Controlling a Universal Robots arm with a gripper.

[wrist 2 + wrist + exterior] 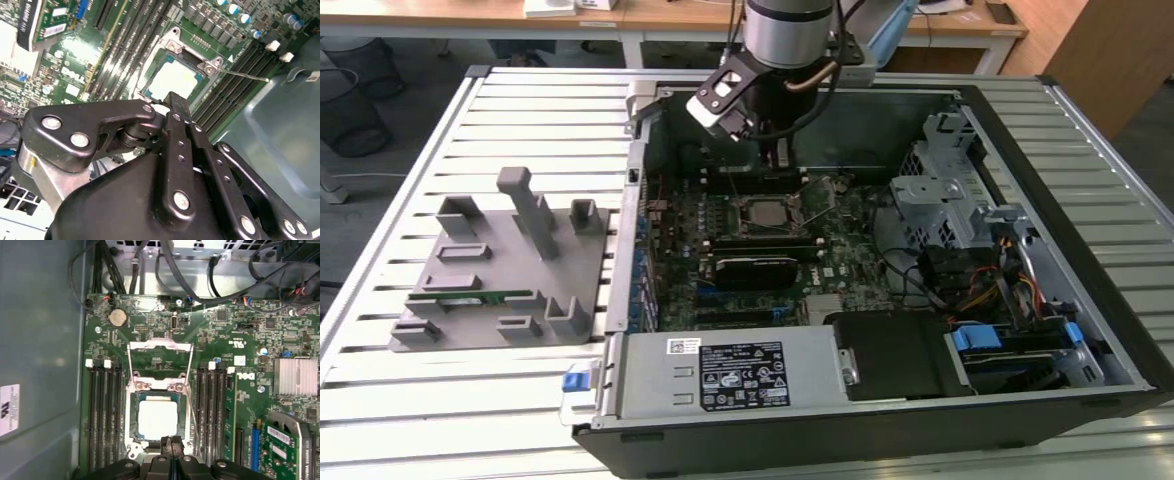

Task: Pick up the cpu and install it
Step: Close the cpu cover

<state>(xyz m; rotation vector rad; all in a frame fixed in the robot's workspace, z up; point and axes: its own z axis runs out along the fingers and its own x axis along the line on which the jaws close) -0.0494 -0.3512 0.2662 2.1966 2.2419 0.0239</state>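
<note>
The cpu [158, 419], a pale silver square with a green-teal rim, lies flat in the motherboard socket [133, 410]; it also shows in the second wrist view [175, 80] and the exterior view [761, 212]. The socket's metal load plate [160, 346] stands swung open beyond it, and its thin lever [245, 76] sticks out sideways. My gripper [170, 446] hovers just above the socket's edge next to the cpu, with its two black fingers pressed together and nothing between them. It is also seen in the second wrist view [177, 102] and, in the exterior view [781, 160], inside the open computer case.
Memory slots [105, 420] flank the socket on both sides. A grey fixture tray [507, 260] holding a green memory stick [474, 297] lies at the exterior view's left. The case holds a power supply [720, 370], a drive cage [947, 190] and loose cables [974, 280].
</note>
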